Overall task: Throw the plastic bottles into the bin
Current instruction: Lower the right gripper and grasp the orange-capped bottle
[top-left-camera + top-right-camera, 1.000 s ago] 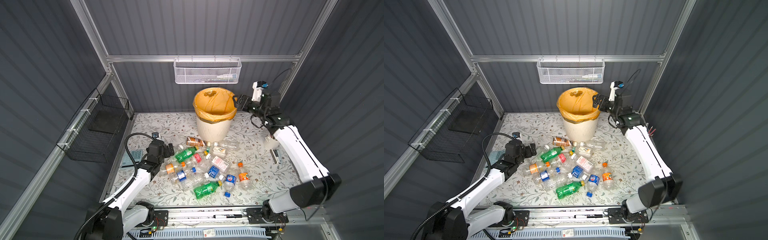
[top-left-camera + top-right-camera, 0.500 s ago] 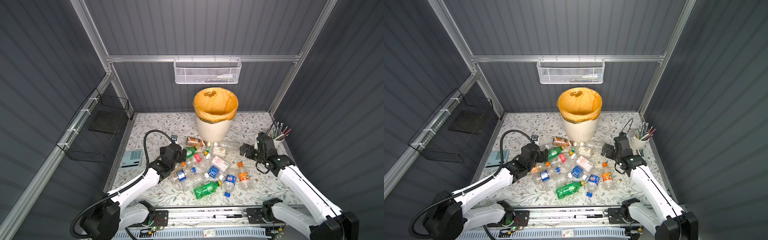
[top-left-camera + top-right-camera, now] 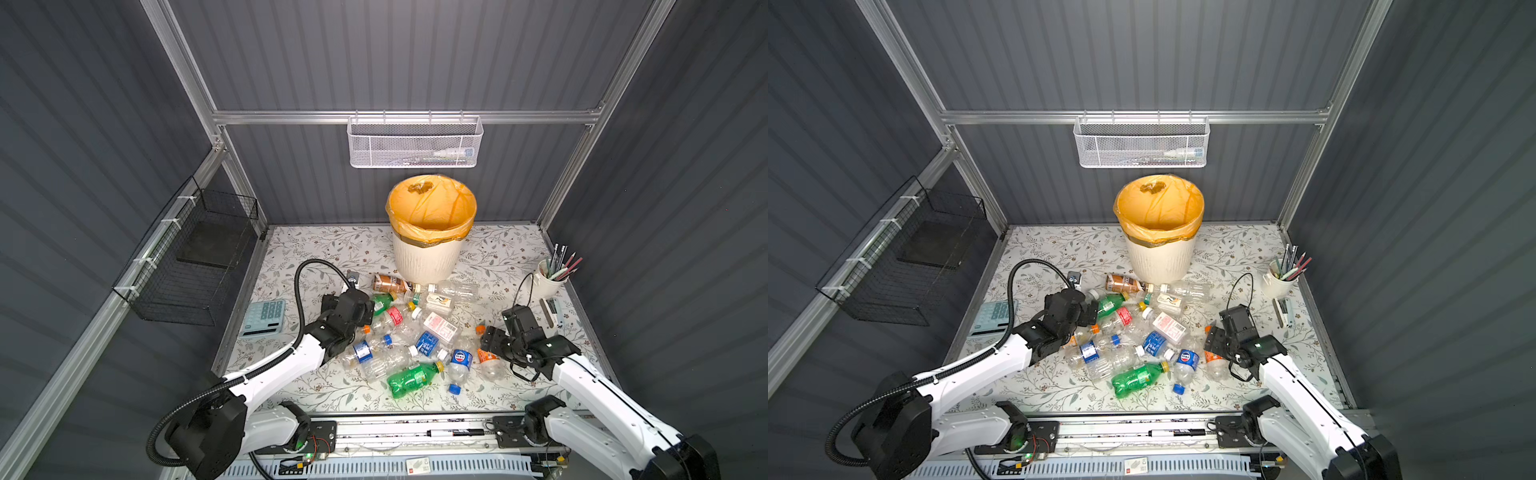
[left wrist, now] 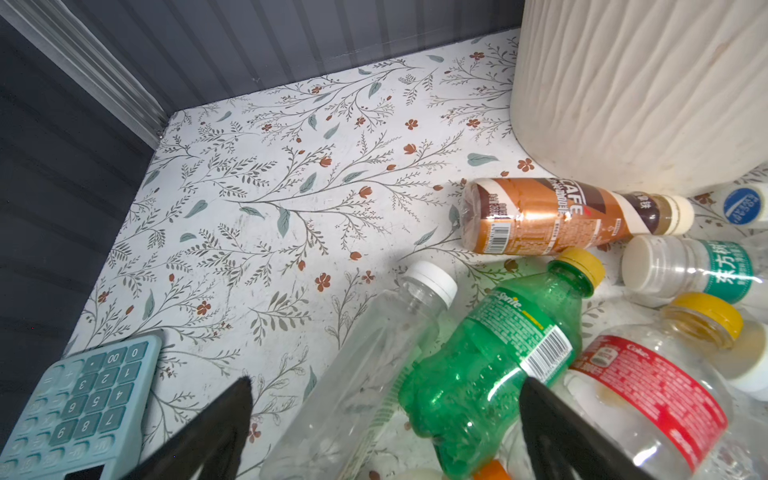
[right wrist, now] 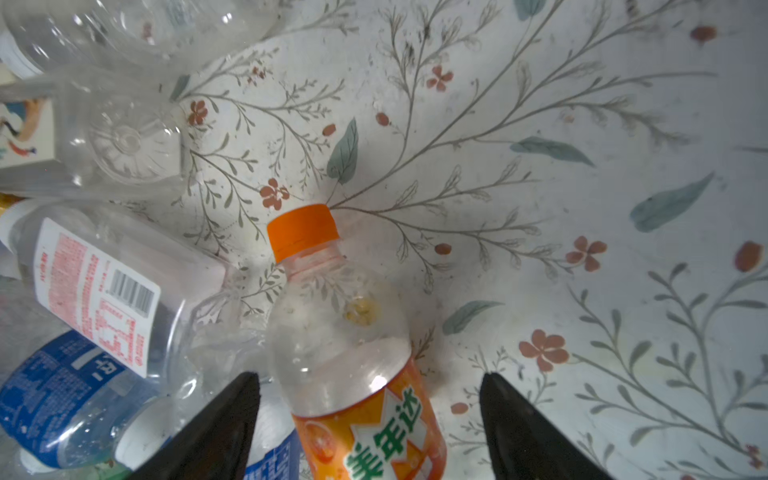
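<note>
On the left, we see the left gripper low at the heap's left edge, its black jaws spread wide and holding nothing. Just beside it lies a pale blue calculator, which we leave alone. Between the jaws lies a clear unlabelled plastic bottle with a white cap. Touching it is a green plastic soda bottle with a yellow cap, whose flank sits under one jaw. We judge both empty and very light, with thin walls that dent under a squeeze and smooth round sides that roll or squirt out. We would take one alone, across the widest part of the body, not at the tapering neck.

In the middle, the other small plastic drink bottles lie on their sides on the floral-patterned table top. Behind them the round cream-white ribbed bin stands upright with its orange-yellow bag liner.

On the right, the right gripper has its jaws apart astride a clear plastic bottle with an orange label and orange cap. This bottle lies at the heap's right edge. One jaw is close to its side; bare table shows before the other, so it is not gripped. Its labelled midsection looks the firmest hold.
</note>
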{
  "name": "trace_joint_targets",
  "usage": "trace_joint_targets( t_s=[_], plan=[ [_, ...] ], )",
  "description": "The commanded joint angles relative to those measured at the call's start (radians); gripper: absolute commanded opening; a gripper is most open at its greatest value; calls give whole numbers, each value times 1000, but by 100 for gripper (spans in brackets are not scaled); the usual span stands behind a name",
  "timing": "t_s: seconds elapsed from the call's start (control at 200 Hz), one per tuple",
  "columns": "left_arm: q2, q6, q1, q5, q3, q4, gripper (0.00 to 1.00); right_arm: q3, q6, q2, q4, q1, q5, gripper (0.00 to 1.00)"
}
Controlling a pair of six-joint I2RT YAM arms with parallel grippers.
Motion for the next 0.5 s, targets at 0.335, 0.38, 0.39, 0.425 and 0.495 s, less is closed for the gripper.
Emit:
trace_joint_targets(
  t_s=[0.335, 0.38, 0.39, 0.425, 0.495],
  plan=[
    [-9, -14, -3, -30, 12, -21, 100, -62, 29, 114, 54, 26, -11, 66],
    [-9, -15, -2, -32, 10, -23, 100, -64, 29, 125, 63, 26, -7, 62],
    [-9, -15, -2, -32, 9, -23, 100, -64, 29, 126, 63, 26, -6, 61],
    [-11, -15, -3, -34, 9, -25, 100, -63, 29, 127, 68, 26, 0, 58],
    [-14, -17, -2, -41, 7, -27, 100, -54, 25, 113, 78, 25, 9, 53]
  ],
)
